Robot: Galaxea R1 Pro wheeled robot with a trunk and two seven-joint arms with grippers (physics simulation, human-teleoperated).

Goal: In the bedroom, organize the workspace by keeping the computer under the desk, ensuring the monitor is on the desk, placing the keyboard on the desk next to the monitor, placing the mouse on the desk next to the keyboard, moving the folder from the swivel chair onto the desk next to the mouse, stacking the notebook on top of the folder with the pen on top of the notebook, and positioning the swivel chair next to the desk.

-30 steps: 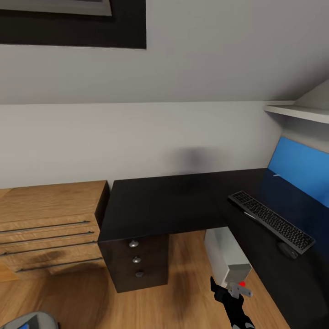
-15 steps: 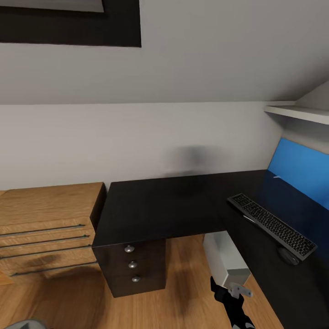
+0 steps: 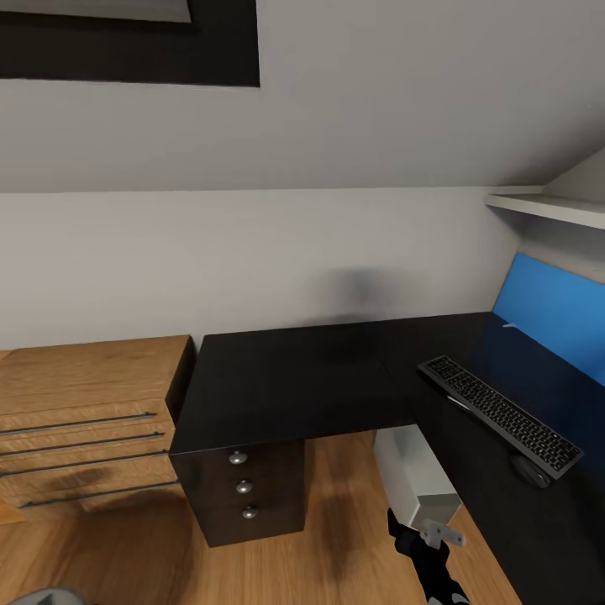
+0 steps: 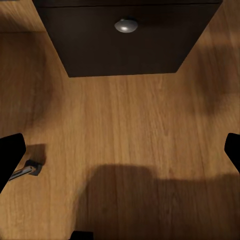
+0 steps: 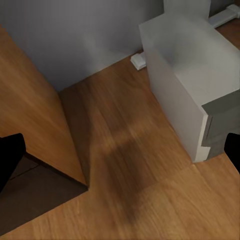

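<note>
While both end effectors gape wide, computer [image 3: 418, 481] (under desk [image 3: 294, 386]) beside drawers [image 3: 244, 486].

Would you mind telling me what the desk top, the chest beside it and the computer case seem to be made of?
Desk: top looks like glossy black laminate or lacquered board; it faintly mirrors the blue panel. Chest: light wood or wood-look veneer, with visible grain and thin dark bar handles. Computer: matte white-to-grey panels, probably painted metal or plastic; the render leaves that open.

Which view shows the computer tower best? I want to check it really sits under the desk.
The head view: the computer stands on the floor beneath the desk top's inner corner. The right wrist view shows the tower close up on the floor, without the top above it.
</note>
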